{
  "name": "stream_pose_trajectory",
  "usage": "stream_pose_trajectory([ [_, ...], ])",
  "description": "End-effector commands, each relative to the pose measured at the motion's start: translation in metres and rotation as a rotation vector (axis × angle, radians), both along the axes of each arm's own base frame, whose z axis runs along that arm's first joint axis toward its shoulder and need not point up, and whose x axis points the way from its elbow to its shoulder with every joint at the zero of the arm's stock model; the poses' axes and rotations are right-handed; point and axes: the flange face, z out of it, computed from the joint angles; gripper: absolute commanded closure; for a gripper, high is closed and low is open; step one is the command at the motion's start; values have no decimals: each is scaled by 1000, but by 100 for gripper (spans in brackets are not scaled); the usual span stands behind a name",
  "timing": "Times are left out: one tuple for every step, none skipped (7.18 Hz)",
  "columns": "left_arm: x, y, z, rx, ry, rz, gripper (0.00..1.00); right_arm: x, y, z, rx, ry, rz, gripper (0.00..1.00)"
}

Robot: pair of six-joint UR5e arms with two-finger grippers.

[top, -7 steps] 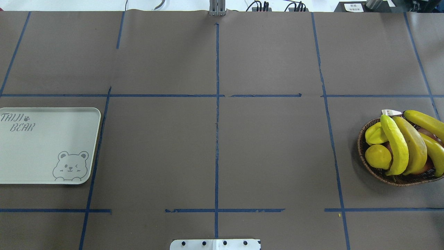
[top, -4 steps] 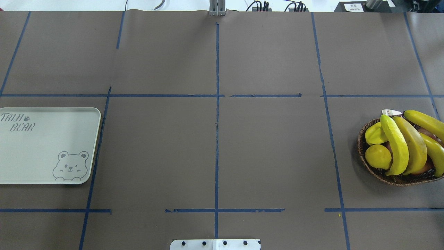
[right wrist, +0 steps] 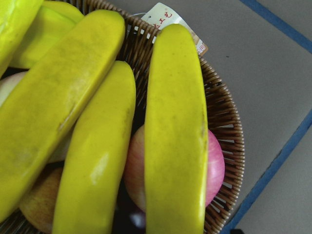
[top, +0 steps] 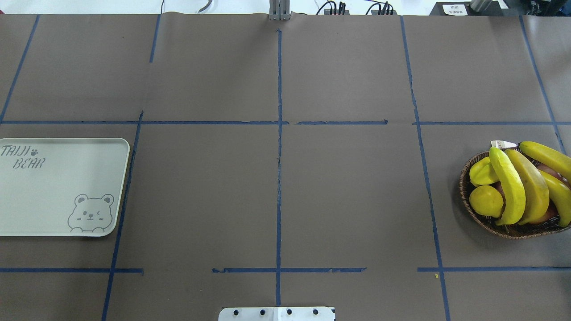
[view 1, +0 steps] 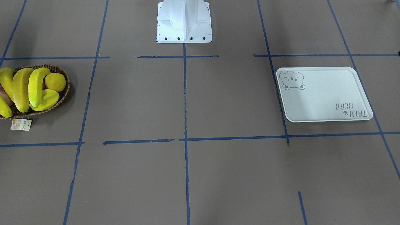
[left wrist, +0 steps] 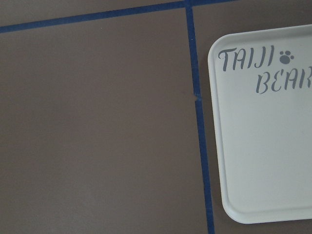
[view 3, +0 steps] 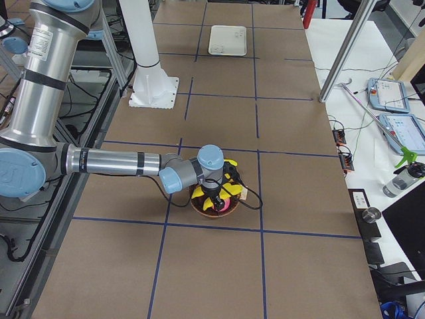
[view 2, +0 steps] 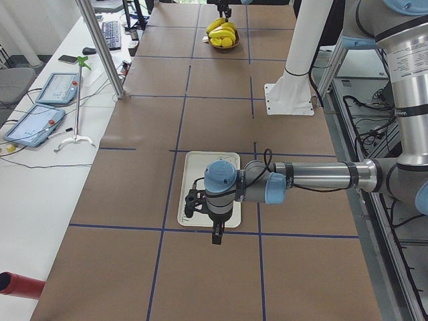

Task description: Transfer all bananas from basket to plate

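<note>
Several yellow bananas lie side by side in the brown wicker basket at the table's right end, also seen close up as bananas in the right wrist view. The pale plate with the bear print lies bare at the left end. My left gripper hangs above the plate's near edge in the exterior left view. My right gripper hovers just over the basket in the exterior right view. The left one doesn't show elsewhere, so I cannot tell whether it is open or shut; the right one is mostly open.
The basket also holds a ridged starfruit, a round yellow fruit and a pink apple; a paper tag hangs off its rim. The white robot base stands mid-table. Blue tape lines cross the brown cover.
</note>
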Motion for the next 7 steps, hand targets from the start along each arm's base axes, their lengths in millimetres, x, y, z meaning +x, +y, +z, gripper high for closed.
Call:
stream_pose_trajectory([
  [0,0,1,-2,0,0,0,-5,-7,7,1,14,-7,28],
  [0,1,1,-3,0,0,0,-7,-12,9,0,16,-8,30],
  [0,0,2,-5,0,0,0,-8,-13,8,1,14,-7,32],
  [1,0,2,-5,0,1,0,-8,-13,8,-3,14,-2,36],
  [1,0,2,-5,0,2,0,-8,-13,8,-4,14,-1,41],
  [1,0,2,-5,0,2,0,-9,-14,7,-3,14,-1,53],
  [1,0,2,-5,0,2,0,-9,-15,6,3,10,-3,76],
])
